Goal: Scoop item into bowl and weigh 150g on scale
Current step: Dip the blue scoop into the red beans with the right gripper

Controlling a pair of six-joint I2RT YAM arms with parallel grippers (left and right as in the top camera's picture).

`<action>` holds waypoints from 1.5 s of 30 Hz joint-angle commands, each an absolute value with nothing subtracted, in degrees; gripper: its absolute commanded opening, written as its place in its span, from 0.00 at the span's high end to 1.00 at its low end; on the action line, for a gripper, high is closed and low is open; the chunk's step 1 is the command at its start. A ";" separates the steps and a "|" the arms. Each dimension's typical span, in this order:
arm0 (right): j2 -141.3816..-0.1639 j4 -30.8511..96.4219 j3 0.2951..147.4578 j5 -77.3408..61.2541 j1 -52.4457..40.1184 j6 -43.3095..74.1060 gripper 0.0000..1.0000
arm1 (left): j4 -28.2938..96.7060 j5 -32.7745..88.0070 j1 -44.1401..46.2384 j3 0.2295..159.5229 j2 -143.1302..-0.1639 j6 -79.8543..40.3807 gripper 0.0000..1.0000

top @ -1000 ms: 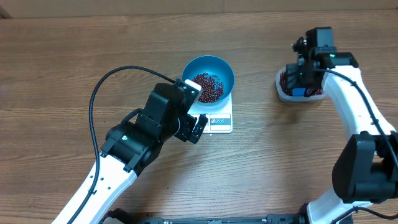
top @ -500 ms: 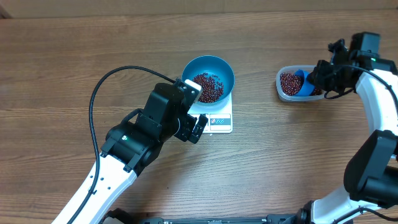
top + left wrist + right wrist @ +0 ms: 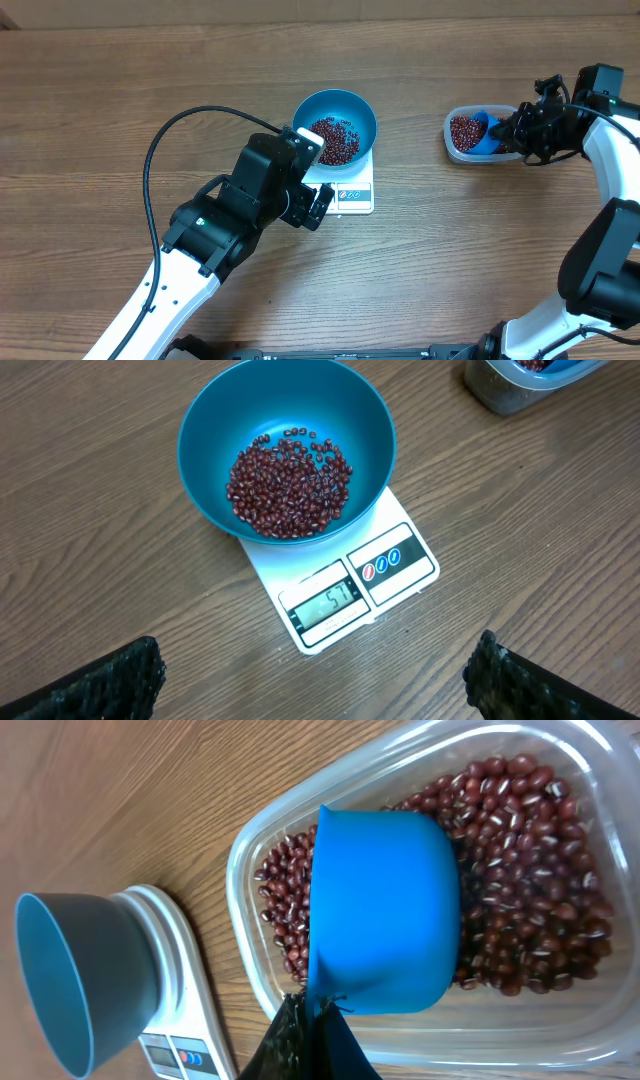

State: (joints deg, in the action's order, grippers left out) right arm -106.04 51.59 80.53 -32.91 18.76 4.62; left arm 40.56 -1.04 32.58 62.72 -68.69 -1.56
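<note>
Beans [image 3: 290, 485]: a loose dark red-brown heap in the bottom of the bowl; more fill the tub, around and beneath the scoop.
Bowl [image 3: 210, 420]: blue, upright on the scale, its rim overhanging the scale's back and side edges.
Scale [image 3: 405, 575]: white; only the front strip is bare of the bowl, with the display reading 57 and three round buttons beside it.
Tub [image 3: 250, 840]: clear plastic, well apart from the scale toward the right, with bare wood between the two.
Scoop [image 3: 385, 910]: blue, inside the tub, its outer wall facing the wrist camera and its body lying on the beans, within the tub's rim.
Right gripper [image 3: 520, 130]: clamped tight on the scoop at its handle end, reaching over the tub's right edge.
Left gripper [image 3: 315, 685]: spread wide and holding nothing, above the table just in front of the scale's front edge; its fingers [image 3: 100, 680] stand higher than the scale.
Cable [image 3: 160, 150]: black, arching over the wood left of the bowl.
Table [image 3: 100, 90]: open wood on every side of the scale and tub.
</note>
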 commanded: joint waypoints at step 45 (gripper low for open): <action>-106.85 52.40 79.77 -55.83 30.61 3.95 0.96 | 40.53 -0.49 32.36 64.36 -68.73 -1.89 0.00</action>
State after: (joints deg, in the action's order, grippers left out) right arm -106.67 52.60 80.05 -51.37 30.35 4.93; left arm 40.71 -1.04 32.58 62.72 -68.71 -1.56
